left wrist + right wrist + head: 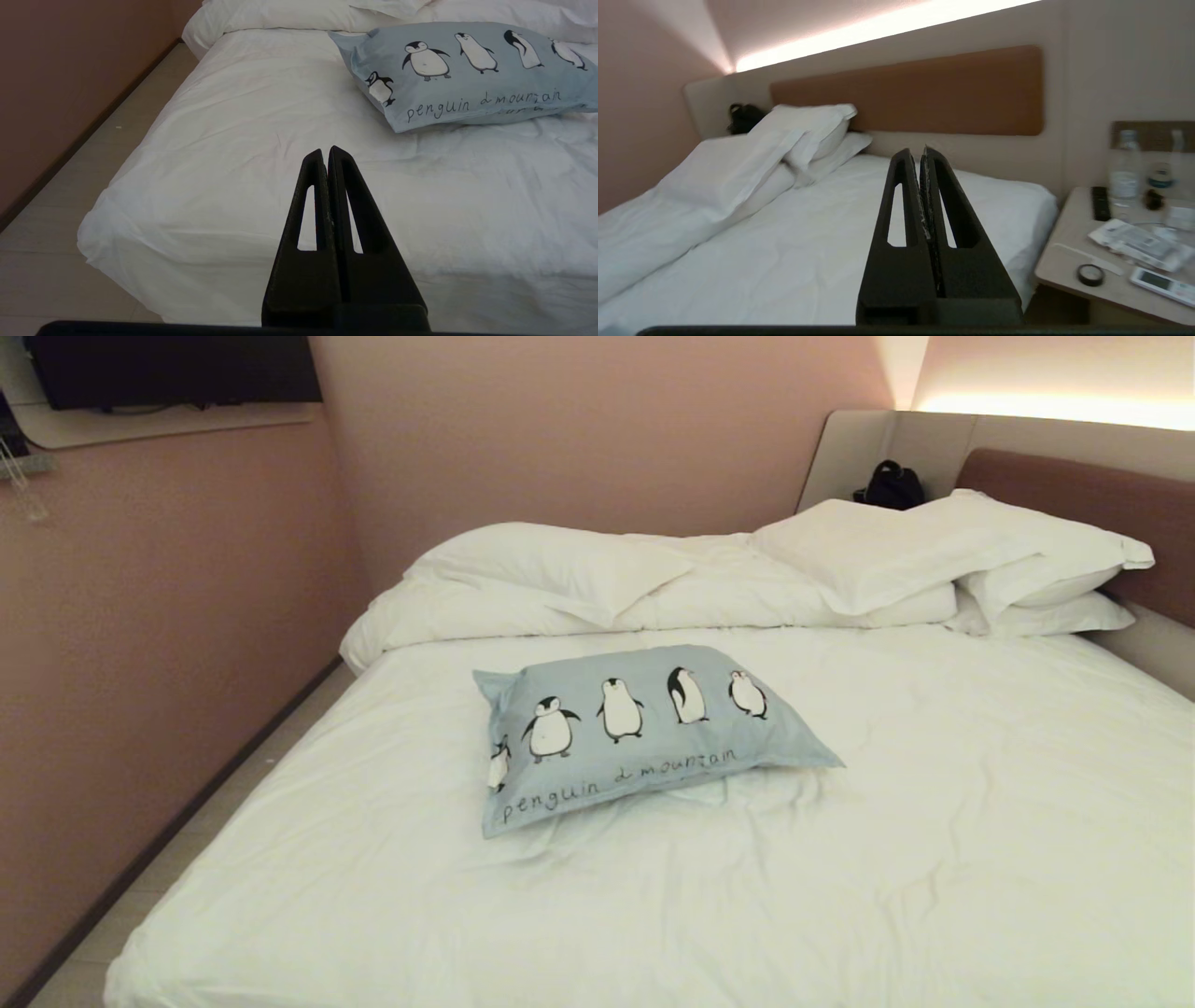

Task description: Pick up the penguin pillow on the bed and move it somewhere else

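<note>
Light blue-grey rectangular penguin pillow lies flat mid-mattress on the large white-sheeted bed, plain white pillows at its 1 o'clock. Left gripper, jaws pressed together and empty, hovers over the sheet, pillow at its 1 o'clock. Right gripper, jaws likewise closed on nothing, faces the brown padded headboard.

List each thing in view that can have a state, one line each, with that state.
penguin pillow: lying flat on the bed, print up, not held.
bed: sheet wrinkled, duvet bunched at the far side.
white pillows: stacked by the headboard.
left end effector: shut, empty, short of the penguin pillow.
right end effector: shut, empty, aimed at the headboard.
water bottle: upright on the nightstand.
</note>
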